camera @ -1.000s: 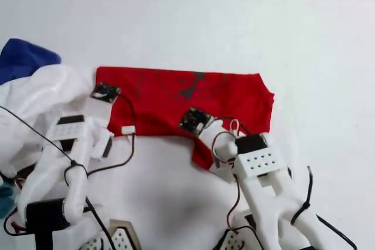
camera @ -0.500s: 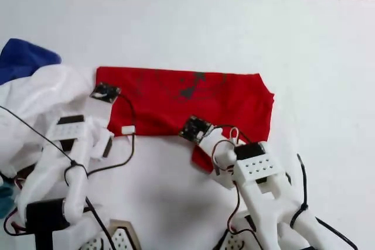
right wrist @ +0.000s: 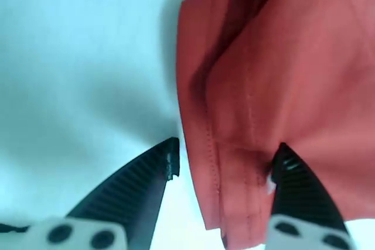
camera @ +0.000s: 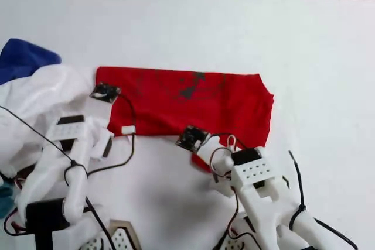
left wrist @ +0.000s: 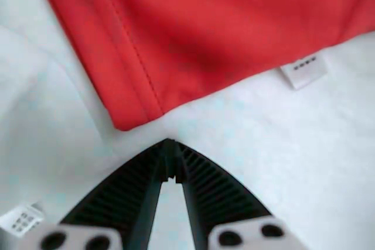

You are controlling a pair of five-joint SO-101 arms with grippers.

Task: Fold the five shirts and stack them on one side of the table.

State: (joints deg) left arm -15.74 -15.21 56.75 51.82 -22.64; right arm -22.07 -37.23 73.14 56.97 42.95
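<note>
- White bench [camera: 304,45] carries one red cotton shirt [camera: 187,100]. It lies flat as a wide band near the middle of the bench, with its long side parallel to the far edge.
- A dark print shows on the red shirt's upper face, toward the far edge.
- Loose pile of white and blue shirts [camera: 35,95] sits at the left edge of the bench. The blue cloth is on the far side of the pile, and the white cloth touches the red shirt's left end.
- Left arm [camera: 61,156] lies over the white cloth of the pile, near the near-left corner of the red shirt.
- Left claw [left wrist: 169,171]: fingertips pressed together with nothing between them. It hangs over bare bench just short of the red shirt's stitched hem corner, apart from the cloth.
- Small white tag [left wrist: 302,68] lies on the bench, touching the red shirt's near edge.
- Right arm [camera: 255,171] stands at the red shirt's near edge, right of centre. A folded red flap [camera: 199,161] pokes out toward the near edge beside its wiring.
- Right claw [right wrist: 225,165]: spread wide. One finger is over bare bench just beside the flap's edge and the other is over the red cloth. The doubled, stitched hem lies between the fingers and is not pinched.
</note>
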